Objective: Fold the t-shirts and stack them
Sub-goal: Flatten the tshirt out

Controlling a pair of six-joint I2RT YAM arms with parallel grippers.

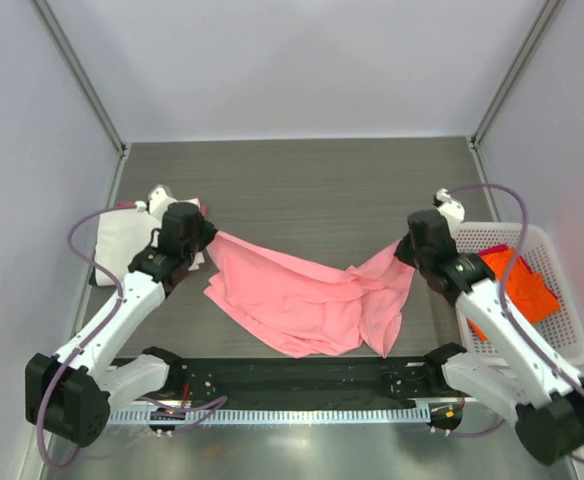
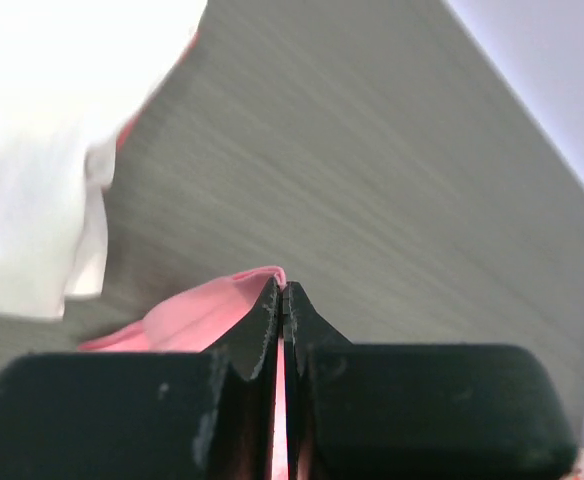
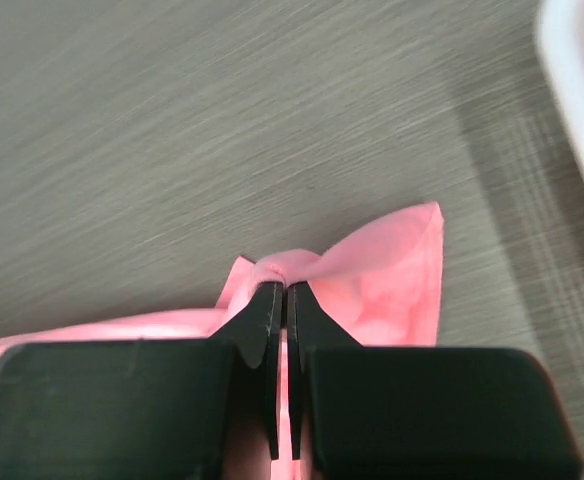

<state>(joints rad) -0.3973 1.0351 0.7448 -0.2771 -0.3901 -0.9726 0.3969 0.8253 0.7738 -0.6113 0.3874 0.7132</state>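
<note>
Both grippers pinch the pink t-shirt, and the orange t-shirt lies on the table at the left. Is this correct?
No. The orange t-shirt lies in the white basket at the right, as the top external view shows. The left gripper and right gripper do pinch the pink t-shirt.

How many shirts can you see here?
4: pink shirt held between left gripper and right gripper; white shirt far left, red shirt peeking beneath it; orange shirt in the basket. Others may be hidden.
</note>
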